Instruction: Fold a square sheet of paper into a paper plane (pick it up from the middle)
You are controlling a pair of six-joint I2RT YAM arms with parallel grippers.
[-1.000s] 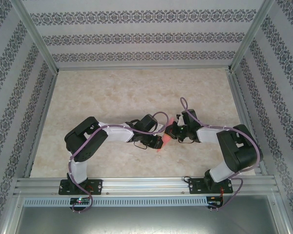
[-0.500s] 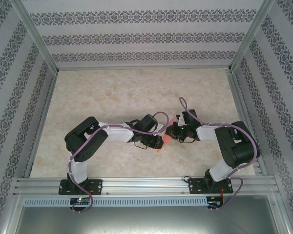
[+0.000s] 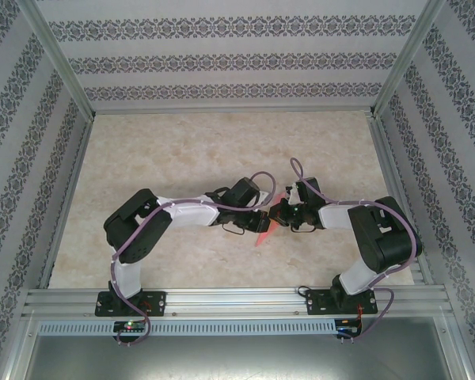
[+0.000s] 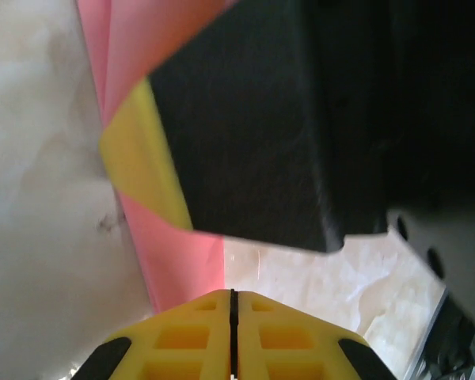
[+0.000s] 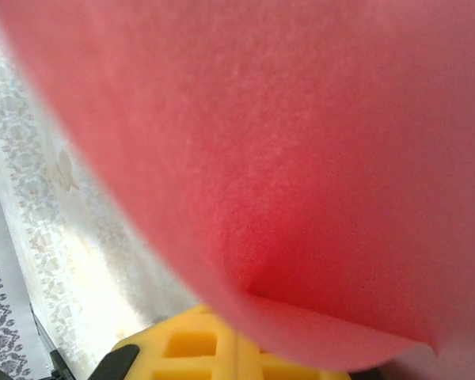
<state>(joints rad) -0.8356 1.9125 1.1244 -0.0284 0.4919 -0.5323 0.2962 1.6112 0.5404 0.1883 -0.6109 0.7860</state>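
The pink-red sheet of paper (image 3: 264, 235) is folded narrow, and a pointed end hangs between the two grippers above the table's middle. My right gripper (image 3: 279, 215) is shut on it. In the right wrist view the paper (image 5: 301, 158) rises straight out of the shut yellow jaws (image 5: 236, 340) and covers most of the picture. My left gripper (image 3: 262, 220) sits tip to tip with the right one. Its jaws (image 4: 231, 294) are pressed shut, and the paper (image 4: 178, 253) runs down to their left side. I cannot tell whether they pinch it. The right gripper's yellow finger (image 4: 142, 166) sits close ahead.
The beige marbled tabletop (image 3: 182, 150) stretches behind and to both sides of the grippers. Patterned walls and a metal frame (image 3: 67, 158) close it in on three sides. The arm bases stand on the rail (image 3: 237, 301) at the near edge.
My left gripper has moved right and slightly back, closing up against the right gripper. More of the pink paper's pointed end now shows below them. The right arm has hardly moved.
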